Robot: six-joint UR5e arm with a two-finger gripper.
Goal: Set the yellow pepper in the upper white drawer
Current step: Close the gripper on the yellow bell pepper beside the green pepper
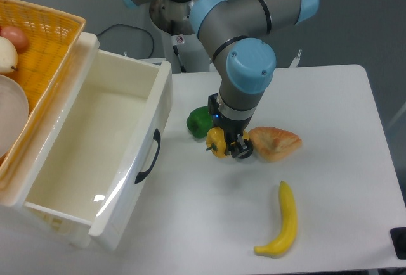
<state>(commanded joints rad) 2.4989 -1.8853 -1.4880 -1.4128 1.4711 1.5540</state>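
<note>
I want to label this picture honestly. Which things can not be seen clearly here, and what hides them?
- yellow pepper: partly hidden by the gripper; whether the fingers clamp it cannot be told.
- green pepper: right side behind the arm's wrist.
- orange basket: cut off by the left edge, its contents only partly shown.
- upper white drawer: near corner cut off by the bottom edge.
- dark object: cut off at the right edge, unidentifiable.

end effector [229,147] grip hidden | green pepper [199,122] half-covered | basket [44,40] cropped
</note>
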